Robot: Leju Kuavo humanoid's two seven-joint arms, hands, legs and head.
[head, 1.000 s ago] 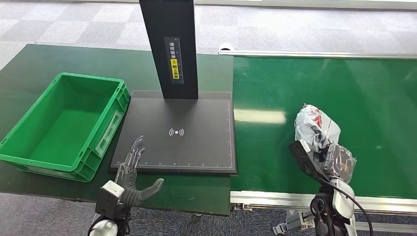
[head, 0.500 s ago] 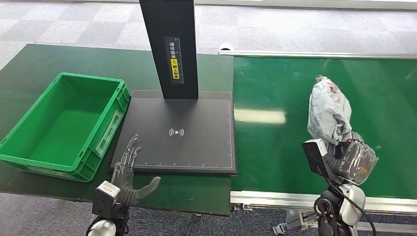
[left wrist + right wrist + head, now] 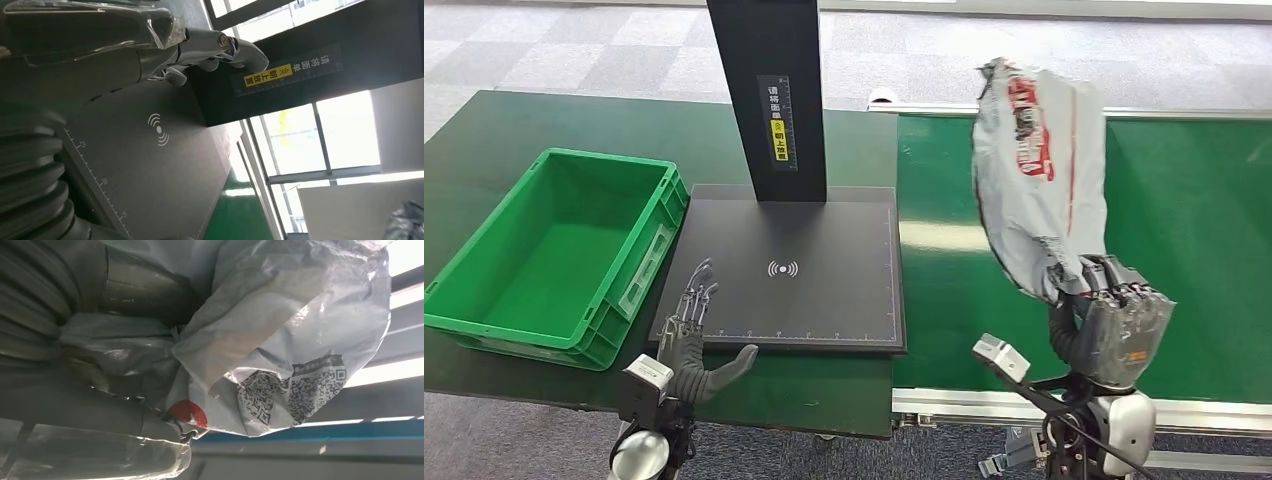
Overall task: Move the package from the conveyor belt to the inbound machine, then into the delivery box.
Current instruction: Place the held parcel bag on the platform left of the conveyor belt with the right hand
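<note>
My right hand (image 3: 1114, 320) grips the lower end of a grey plastic package (image 3: 1036, 170) with red print, held upright high above the green conveyor belt (image 3: 1184, 240). In the right wrist view the package (image 3: 280, 340) shows black codes and a red dot, pressed against my fingers (image 3: 145, 295). The inbound machine is a black scan plate (image 3: 804, 270) with a black post (image 3: 769, 90). My left hand (image 3: 692, 345) hovers open at the plate's near left corner, fingers spread. The green delivery box (image 3: 484, 300) stands left of the plate, with nothing inside. In the left wrist view my fingers (image 3: 210, 42) stretch over the plate (image 3: 150, 165).
The dark green table (image 3: 484, 130) carries the box and the plate. The conveyor's metal front rail (image 3: 984, 405) runs along its near edge. Grey carpet tiles (image 3: 574, 40) lie beyond the table.
My right hand has lifted the package off the belt and swung it upright, raising it high and slightly left. The left hand stays almost still by the plate's corner.
</note>
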